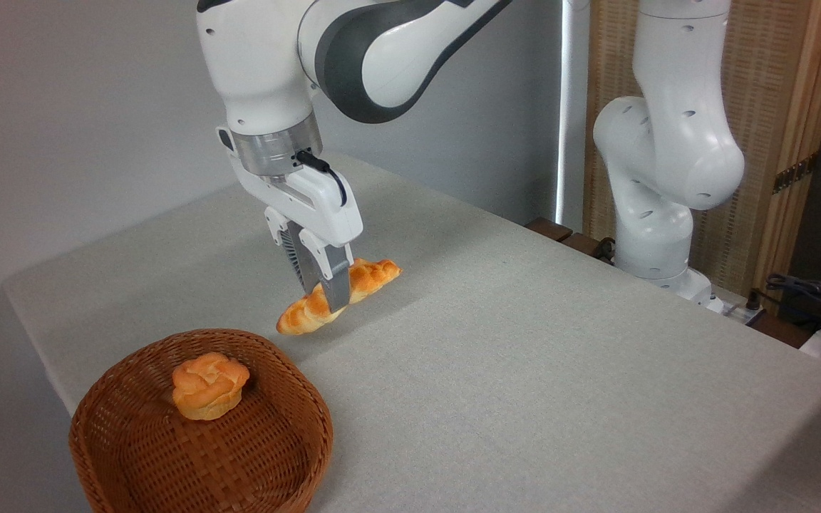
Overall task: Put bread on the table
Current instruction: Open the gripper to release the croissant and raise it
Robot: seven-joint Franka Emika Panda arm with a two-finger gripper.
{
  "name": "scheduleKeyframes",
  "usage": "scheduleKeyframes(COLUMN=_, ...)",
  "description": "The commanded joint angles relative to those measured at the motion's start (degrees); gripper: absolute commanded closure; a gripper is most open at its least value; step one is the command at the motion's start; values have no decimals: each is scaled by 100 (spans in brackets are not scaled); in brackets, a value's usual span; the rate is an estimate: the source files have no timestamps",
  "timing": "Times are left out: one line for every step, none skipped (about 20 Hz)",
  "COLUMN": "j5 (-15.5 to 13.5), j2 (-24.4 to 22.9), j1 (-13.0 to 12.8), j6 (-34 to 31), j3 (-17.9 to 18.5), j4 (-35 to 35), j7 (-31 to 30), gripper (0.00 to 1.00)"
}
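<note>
The bread (375, 275), a long golden loaf with pointed ends and toasted ridges, is held tilted, its left end lower. My gripper (325, 299) is shut on its middle, coming from above. The loaf hangs just beyond the far rim of the basket, low over the table (524, 370), which is covered in light grey-beige cloth. I cannot tell whether the lower tip touches the cloth.
A round brown wicker basket (125, 456) stands at the front left with a small rose-shaped orange bun (209, 385) inside. The arm's white base (660, 214) rises at the back right. Cables (809, 296) lie at the right edge.
</note>
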Motion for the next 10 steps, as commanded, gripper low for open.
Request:
scheduleKeyframes(j5=-14, j2=-137, j1=-87, j6=-7, j3=47, j4=-106, j7=-1, gripper=0)
scheduleKeyframes(j5=-13, j2=-137, j1=-87, j6=-6, j3=47, j4=-106, j7=-1, gripper=0)
scheduleKeyframes(j5=-13, j2=-137, j1=-87, j6=-15, j3=39, j4=-98, j7=-10, gripper=0)
scheduleKeyframes(j5=-13, j2=-128, j1=-87, j6=-15, j3=39, j4=-98, j7=-10, gripper=0)
scheduleKeyframes(j5=-13, j2=-119, j1=-87, j6=-7, j3=39, j4=-98, j7=-10, gripper=0)
scheduleKeyframes(j5=-5, j2=-119, j1=-121, j6=11, j3=30, j4=-98, j7=-1, gripper=0)
scheduleKeyframes(j5=13, j2=-128, j1=-130, j6=46, j3=30, j4=-89, j7=8, gripper=0)
scheduleKeyframes(j5=13, j2=-128, j1=-131, j6=90, j3=39, j4=-63, j7=8, gripper=0)
scheduleKeyframes(j5=13, j2=-128, j1=-122, j6=203, j3=65, j4=-36, j7=-10, gripper=0)
scheduleKeyframes(j5=13, j2=-137, j1=-122, j6=300, j3=82, j4=-27, j7=-19, gripper=0)
